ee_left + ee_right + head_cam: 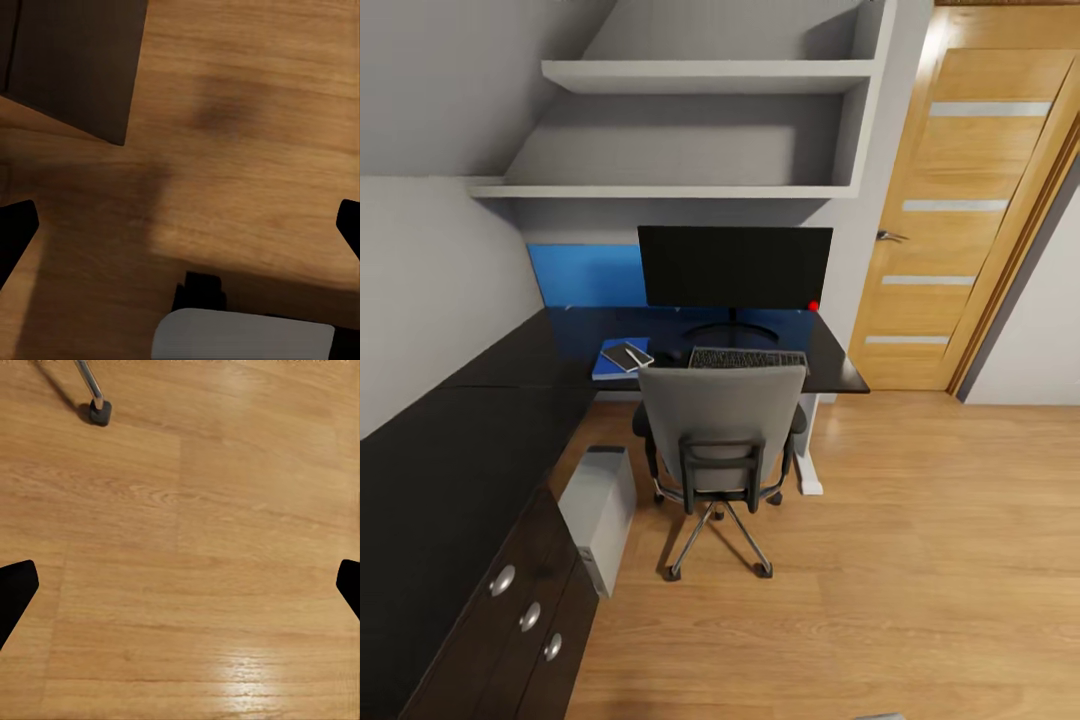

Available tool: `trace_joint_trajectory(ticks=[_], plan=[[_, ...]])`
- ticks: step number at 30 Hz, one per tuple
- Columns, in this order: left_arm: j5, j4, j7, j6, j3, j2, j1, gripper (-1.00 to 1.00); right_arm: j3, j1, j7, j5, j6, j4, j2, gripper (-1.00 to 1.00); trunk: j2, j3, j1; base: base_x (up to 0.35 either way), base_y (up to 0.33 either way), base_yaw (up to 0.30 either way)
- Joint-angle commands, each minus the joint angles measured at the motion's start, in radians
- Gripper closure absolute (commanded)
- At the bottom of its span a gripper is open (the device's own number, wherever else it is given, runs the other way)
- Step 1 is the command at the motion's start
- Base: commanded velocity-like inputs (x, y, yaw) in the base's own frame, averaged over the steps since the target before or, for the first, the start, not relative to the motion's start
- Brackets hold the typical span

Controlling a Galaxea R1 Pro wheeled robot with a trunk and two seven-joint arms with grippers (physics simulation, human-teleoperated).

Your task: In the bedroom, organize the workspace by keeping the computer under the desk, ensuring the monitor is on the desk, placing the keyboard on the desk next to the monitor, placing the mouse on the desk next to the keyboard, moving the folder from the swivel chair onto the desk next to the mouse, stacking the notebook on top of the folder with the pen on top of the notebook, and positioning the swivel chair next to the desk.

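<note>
The bedroom's oak plank floor point(920, 560) spreads wide and bare to the right of the desk point(450, 450), running to the oak door point(960, 210) with frosted strips; pale grey sloped walls and two grey shelves point(700, 130) rise above the desk. The desk is L-shaped, its matte black top running along the wall and turning beneath a blue wall panel point(580, 275), with dark drawers and round silver knobs point(502, 580) on the near leg. The grey swivel chair point(720, 430) is tucked against the desk's front edge, chrome star base on the planks. The boxy pale computer point(598, 505) stands on the floor beside the drawers, seemingly at the desk's edge. On the desk the black monitor point(735, 265) stands upright, the keyboard point(747, 357) before it, the blue folder point(610, 365) to its left bearing the dark notebook point(627, 355) and what may be the pen. The left gripper point(180, 229) and right gripper point(180, 585) both hang over planks, fingertips spread wide apart, holding nothing.
</note>
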Motion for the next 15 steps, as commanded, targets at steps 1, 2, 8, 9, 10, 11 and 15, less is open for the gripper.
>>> trace_joint_trajectory(ticks=[1, 2, 8, 9, 10, 11, 15], plan=[[0.003, -0.004, 0.010, -0.002, -0.009, 0.001, 0.000, -1.00, 0.008, -0.001, -0.005, -0.003, -0.003, 0.002, 0.001, -1.00, 0.007, 0.002, -0.004, 0.000, 0.000, 0.000], [0.003, -0.004, 0.011, -0.002, -0.009, 0.000, 0.000, -1.00, 0.008, -0.001, -0.005, -0.003, -0.003, 0.002, 0.001, -1.00, 0.014, 0.005, -0.008, 0.000, 0.000, 0.000], [0.003, -0.006, 0.014, 0.006, -0.011, -0.006, 0.000, -1.00, 0.008, -0.001, -0.005, -0.003, -0.003, 0.002, 0.001, -1.00, 0.056, 0.024, -0.031, 0.000, 0.000, 0.000], [0.003, -0.006, 0.014, 0.007, -0.011, -0.006, 0.000, -1.00, 0.008, -0.001, -0.005, -0.003, -0.003, 0.002, 0.001, -1.00, 0.063, 0.027, -0.035, 0.000, 0.000, 0.000], [0.003, -0.006, 0.014, 0.007, -0.011, -0.006, 0.000, -1.00, 0.008, -0.001, -0.005, -0.003, -0.003, 0.002, 0.001, -1.00, 0.070, 0.031, -0.038, 0.000, 0.000, 0.000], [0.003, -0.006, 0.012, 0.010, -0.011, -0.006, 0.001, -1.00, 0.008, -0.001, -0.005, -0.003, -0.003, 0.002, 0.001, -1.00, 0.077, 0.034, -0.042, 0.000, 0.000, 0.000], [0.001, -0.006, 0.006, 0.034, -0.011, -0.010, 0.000, -1.00, 0.008, -0.001, -0.005, -0.003, -0.003, 0.002, 0.001, -1.00, 0.105, 0.046, -0.058, 0.000, 0.000, 0.000]])
